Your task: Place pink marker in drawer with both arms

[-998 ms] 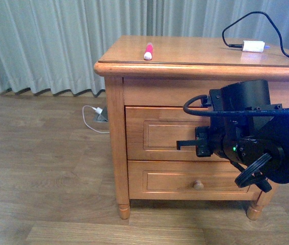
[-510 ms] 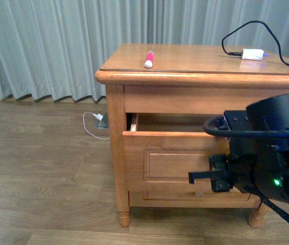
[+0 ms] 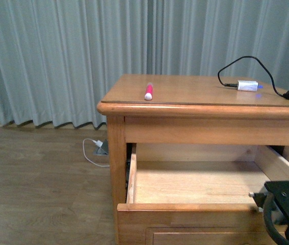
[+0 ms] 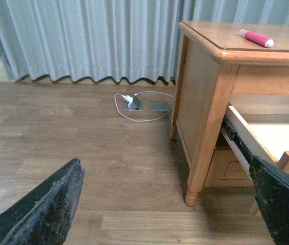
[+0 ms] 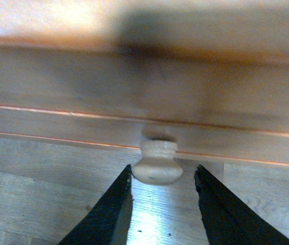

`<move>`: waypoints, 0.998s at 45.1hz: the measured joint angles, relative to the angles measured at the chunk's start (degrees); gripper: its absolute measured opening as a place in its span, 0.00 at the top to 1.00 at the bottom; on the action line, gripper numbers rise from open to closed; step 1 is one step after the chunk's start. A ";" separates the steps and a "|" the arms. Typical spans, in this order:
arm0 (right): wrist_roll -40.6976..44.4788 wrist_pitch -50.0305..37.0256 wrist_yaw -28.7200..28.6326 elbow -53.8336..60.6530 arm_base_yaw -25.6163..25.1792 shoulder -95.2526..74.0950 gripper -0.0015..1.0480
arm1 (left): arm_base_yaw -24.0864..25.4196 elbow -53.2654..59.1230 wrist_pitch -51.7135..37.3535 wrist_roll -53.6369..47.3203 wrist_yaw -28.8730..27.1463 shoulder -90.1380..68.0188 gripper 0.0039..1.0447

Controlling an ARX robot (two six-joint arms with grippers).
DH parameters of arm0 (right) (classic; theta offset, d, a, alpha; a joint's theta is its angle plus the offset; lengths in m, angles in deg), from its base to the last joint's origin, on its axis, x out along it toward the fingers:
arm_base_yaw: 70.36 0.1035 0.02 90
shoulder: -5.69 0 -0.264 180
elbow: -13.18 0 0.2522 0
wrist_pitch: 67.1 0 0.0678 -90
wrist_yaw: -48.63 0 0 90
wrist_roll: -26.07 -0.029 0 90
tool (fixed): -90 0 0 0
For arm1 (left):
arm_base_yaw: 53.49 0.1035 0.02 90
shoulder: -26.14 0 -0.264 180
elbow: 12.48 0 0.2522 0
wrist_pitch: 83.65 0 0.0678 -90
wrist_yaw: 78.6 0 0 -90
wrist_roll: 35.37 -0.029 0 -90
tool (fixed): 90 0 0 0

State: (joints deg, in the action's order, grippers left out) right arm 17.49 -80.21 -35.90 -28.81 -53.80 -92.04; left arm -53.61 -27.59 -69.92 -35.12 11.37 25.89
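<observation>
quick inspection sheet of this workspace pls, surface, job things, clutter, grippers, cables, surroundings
surface: nightstand top, wooden, mostly bare
job's things: pink marker lying on the top near its front left edge; drawer open, nothing seen inside
clutter: white adapter on the top, right rear
grippers: left gripper open, empty, over the floor; right gripper open, straddling the drawer's knob, gap on one side
cables: black cable looping from the adapter; white cable on the floor beside the nightstand
surroundings: curtain behind, wood floor
</observation>
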 joint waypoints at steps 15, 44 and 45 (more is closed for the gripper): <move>-3.67 15.45 -1.99 5.88 -2.03 26.45 0.07 | 0.00 0.00 0.00 0.00 0.00 0.00 0.06; -0.17 43.32 -6.40 -0.26 -6.23 63.67 0.08 | 0.00 0.00 0.00 0.00 0.00 0.00 0.06; -0.17 43.32 -6.40 -0.28 -6.23 63.69 0.08 | 0.00 0.00 0.00 0.00 0.00 0.00 0.06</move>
State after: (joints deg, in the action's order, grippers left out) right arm 17.31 -36.89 -42.30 -29.09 -60.03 -28.35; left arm -53.61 -27.59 -69.92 -35.12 11.37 25.89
